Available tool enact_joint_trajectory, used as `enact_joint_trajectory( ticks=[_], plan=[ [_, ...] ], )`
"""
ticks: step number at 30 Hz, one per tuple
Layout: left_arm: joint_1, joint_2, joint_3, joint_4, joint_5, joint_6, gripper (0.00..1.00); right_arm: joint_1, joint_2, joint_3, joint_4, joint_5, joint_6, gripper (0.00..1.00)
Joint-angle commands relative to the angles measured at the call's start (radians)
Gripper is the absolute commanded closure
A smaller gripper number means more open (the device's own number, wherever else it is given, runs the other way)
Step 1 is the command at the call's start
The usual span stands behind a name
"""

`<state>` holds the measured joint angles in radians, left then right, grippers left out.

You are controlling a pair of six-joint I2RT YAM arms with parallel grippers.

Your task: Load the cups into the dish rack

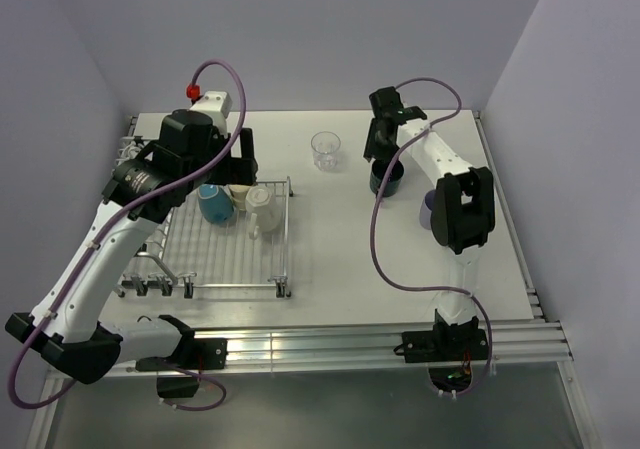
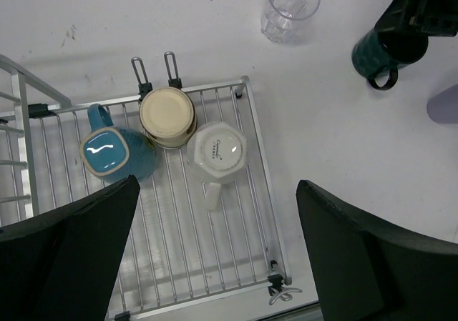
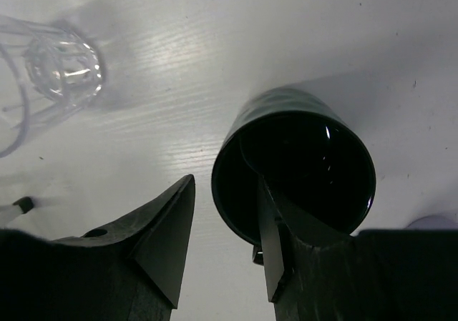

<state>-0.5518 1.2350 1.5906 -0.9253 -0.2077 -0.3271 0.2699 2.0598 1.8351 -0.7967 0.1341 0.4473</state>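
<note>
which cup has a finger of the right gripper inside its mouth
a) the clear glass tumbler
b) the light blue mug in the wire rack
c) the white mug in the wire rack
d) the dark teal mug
d: in the right wrist view one finger of the right gripper is inside the mouth of the dark teal mug and the other is outside its wall, while the clear glass tumbler stands apart.

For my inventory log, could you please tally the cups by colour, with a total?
Light blue ceramic mug: 1
Cream cup: 1
White faceted mug: 1
Clear glass tumbler: 1
Dark teal mug: 1
Lavender cup: 1
Total: 6
</note>
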Motion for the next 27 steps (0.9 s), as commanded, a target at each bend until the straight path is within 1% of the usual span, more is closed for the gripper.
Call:
enact_joint_trajectory(
  ticks=[1,9,10,11,12,13,14,17,19,21,23,24,25,26,27],
  plan=[
    [0.001,-0.014,-0.006,0.042,0.017,-0.015,0.01,0.006,0.006,-0.049,0.027,0.027,-0.018,0.52],
    [0.003,-0.006,-0.021,0.045,0.021,-0.023,0.01,0.028,0.052,-0.062,0.044,0.025,-0.03,0.53],
    [0.001,-0.005,-0.023,0.045,0.021,-0.024,0.01,0.028,0.06,-0.06,0.044,0.024,-0.032,0.56],
    [0.001,-0.006,-0.027,0.046,0.021,-0.026,0.01,0.028,0.062,-0.062,0.044,0.024,-0.032,0.61],
    [0.003,-0.006,-0.03,0.046,0.019,-0.027,0.01,0.028,0.06,-0.063,0.045,0.022,-0.033,0.71],
    [0.003,-0.011,-0.032,0.049,0.019,-0.029,0.01,0.028,0.056,-0.066,0.045,0.019,-0.032,0.99],
    [0.003,-0.011,-0.041,0.049,0.019,-0.029,0.01,0.028,0.051,-0.068,0.045,0.021,-0.032,1.0],
    [0.003,-0.022,-0.07,0.071,0.037,-0.038,0.01,0.026,0.007,-0.074,0.039,0.019,-0.038,1.0],
    [0.003,-0.035,-0.092,0.108,0.073,-0.049,0.01,0.028,-0.061,-0.08,0.04,0.004,-0.036,1.0],
    [0.003,-0.048,-0.132,0.143,0.108,-0.07,0.01,0.029,-0.113,-0.082,0.042,-0.056,-0.038,1.0],
    [0.001,-0.072,-0.173,0.212,0.162,-0.09,0.01,0.028,-0.202,-0.082,0.044,-0.099,-0.029,1.0],
    [0.004,-0.078,-0.19,0.239,0.188,-0.105,0.01,0.029,-0.234,-0.085,0.051,-0.16,-0.025,1.0],
    [0.004,-0.094,-0.202,0.293,0.235,-0.113,0.01,0.028,-0.3,-0.1,0.06,-0.195,-0.019,1.0],
    [0.004,-0.098,-0.228,0.322,0.26,-0.121,0.01,0.028,-0.331,-0.109,0.085,-0.235,-0.007,1.0],
    [0.007,-0.106,-0.242,0.351,0.287,-0.136,0.01,0.026,-0.366,-0.122,0.097,-0.326,0.002,1.0]
  ],
)
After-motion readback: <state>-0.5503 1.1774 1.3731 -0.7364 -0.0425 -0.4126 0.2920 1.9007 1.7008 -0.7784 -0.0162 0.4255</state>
